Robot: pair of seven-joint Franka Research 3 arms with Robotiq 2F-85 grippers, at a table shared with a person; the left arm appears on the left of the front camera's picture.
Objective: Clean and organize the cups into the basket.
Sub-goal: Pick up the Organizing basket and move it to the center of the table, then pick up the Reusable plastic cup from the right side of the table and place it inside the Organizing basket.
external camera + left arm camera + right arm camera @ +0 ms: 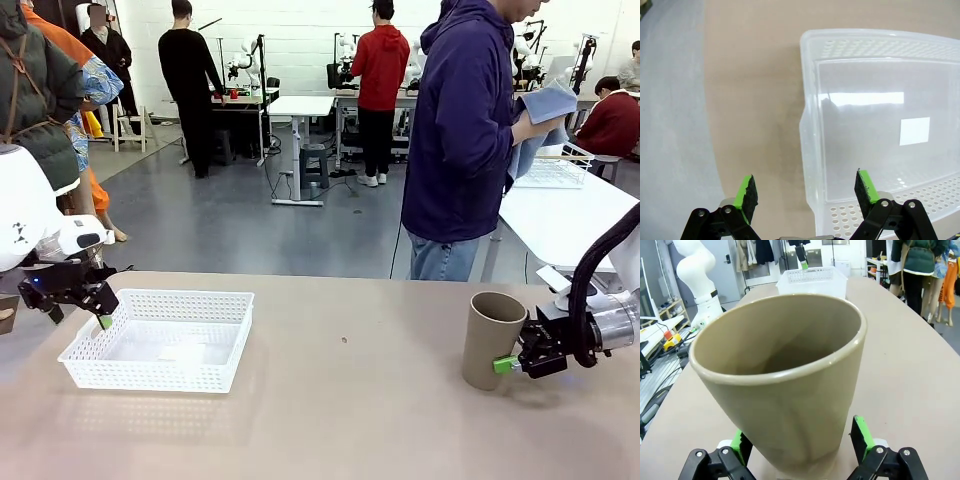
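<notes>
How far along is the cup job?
Done: nothing yet; the basket is empty. In hand: the right gripper sits open around the tan cup on the table; the left gripper, open, straddles the basket's wall; a person holds a blue cloth. Left: getting cups into the basket.

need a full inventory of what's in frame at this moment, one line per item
table: 1, tan, across the foreground
basket: 1, white, lattice sides, on the table's left part, nothing in it
cup: 1, tan-brown, upright on the table's right part
cloth: 1, blue-grey, held by a person
wire basket: 1, silvery, on a white table behind
people: several, one in a navy hoodie at the far side
left gripper: 1, black with green pads, open, straddling the basket's wall
right gripper: 1, black with green pads, open, one finger on either side of the cup's base
</notes>
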